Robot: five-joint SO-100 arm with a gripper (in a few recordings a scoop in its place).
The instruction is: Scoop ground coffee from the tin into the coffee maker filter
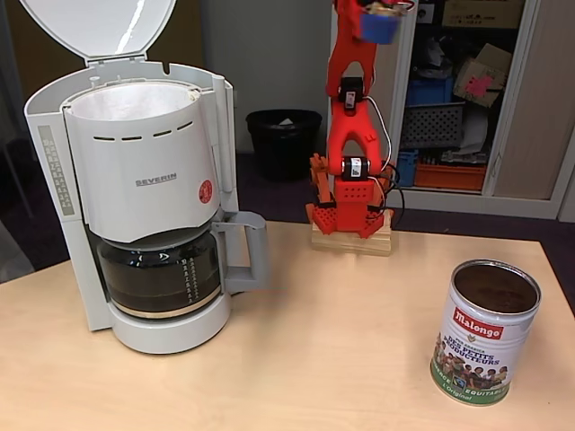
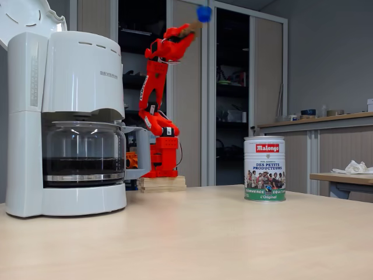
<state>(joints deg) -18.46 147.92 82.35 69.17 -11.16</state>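
A red robot arm's claw (image 2: 195, 24) is raised high, gripping a blue plastic scoop (image 2: 203, 13). On the wooden worktop (image 1: 323, 332), an open shiny metal Malongo tin (image 1: 485, 330) stands well apart from the white Severin coffee maker (image 1: 144, 197), whose lid is open.

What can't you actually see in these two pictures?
- The hand's finger state: too small and far in a fixed view, cut by the top edge in the other.
- What the blue scoop holds.
- Ground coffee level: shadowed inside the tin.
- Filter bottom: hidden by its basket.

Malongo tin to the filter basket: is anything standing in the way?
Nothing visible does. The Malongo tin stands open, the table between it and the coffee maker is bare, and the lid is up over the paper filter.
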